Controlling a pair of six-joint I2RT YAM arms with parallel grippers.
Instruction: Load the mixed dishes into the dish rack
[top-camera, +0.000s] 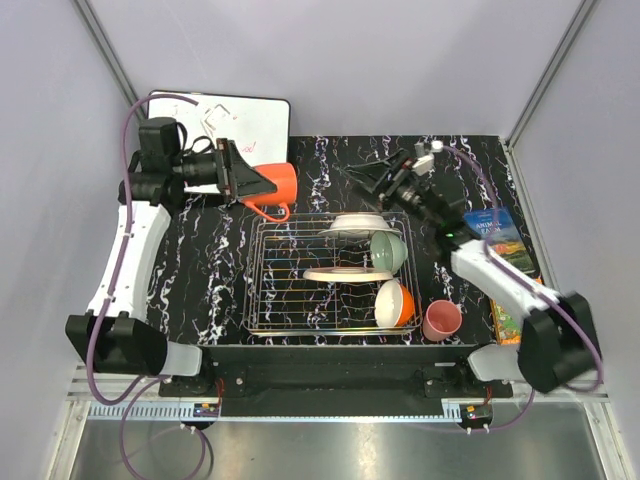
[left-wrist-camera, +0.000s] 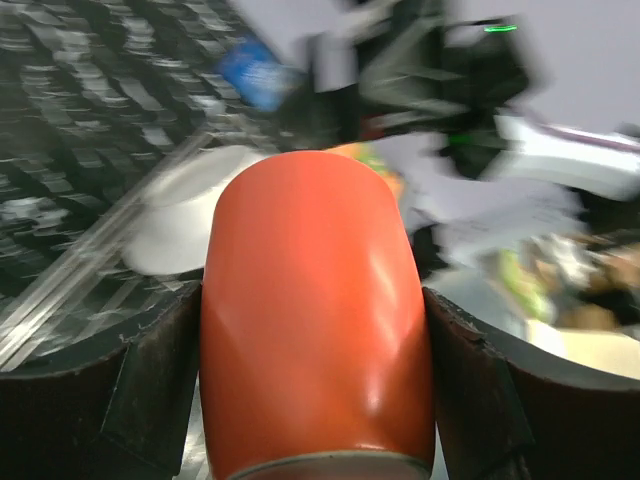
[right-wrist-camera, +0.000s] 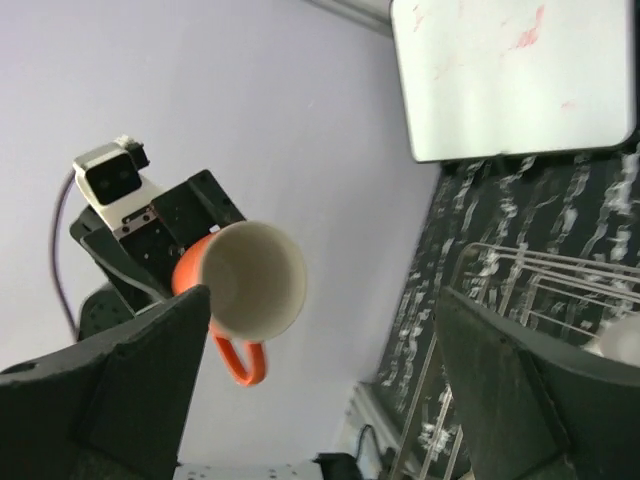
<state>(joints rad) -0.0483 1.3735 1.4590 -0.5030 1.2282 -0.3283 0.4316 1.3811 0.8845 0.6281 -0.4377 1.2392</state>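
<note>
1. left gripper (top-camera: 243, 180) is clamped across the body of the orange mug (top-camera: 280, 184). the mouth points toward the right arm and the handle hangs down.
2. the mug is in the air over the table (top-camera: 200, 290), just beyond the far-left corner of the dish rack (top-camera: 262, 292). it's not over the wires yet.
3. right gripper (top-camera: 375, 175) is spread wide with nothing between the fingers. it hovers above the rack's far edge, near the white plate (top-camera: 357, 224).
4. in the rack, all in the right half: the white plate, pale green bowl (top-camera: 390, 252), pink-cream plate (top-camera: 345, 273) and white-inside orange bowl (top-camera: 394, 303). the pink cup (top-camera: 441, 320) sits on the table just right of the rack, not loaded.
5. step in hand, as i read it: get the mug into the left half of the rack.
6. to do it well, i bring the mug toward me and a little right, staying above the tines. then i roll the wrist so the mouth faces down and lower it between tine rows until the rim rests on the grid. only then do i release.
7. i keep the handle turned away from the tines so it doesn't snag on the way down.
8. the right arm sits close to that path, so i'd hold it back from the left half.
9. the left wrist view is blurred. the pads look seated on both sides of the mug, but i can't tell how deep, so i move slowly.
</note>
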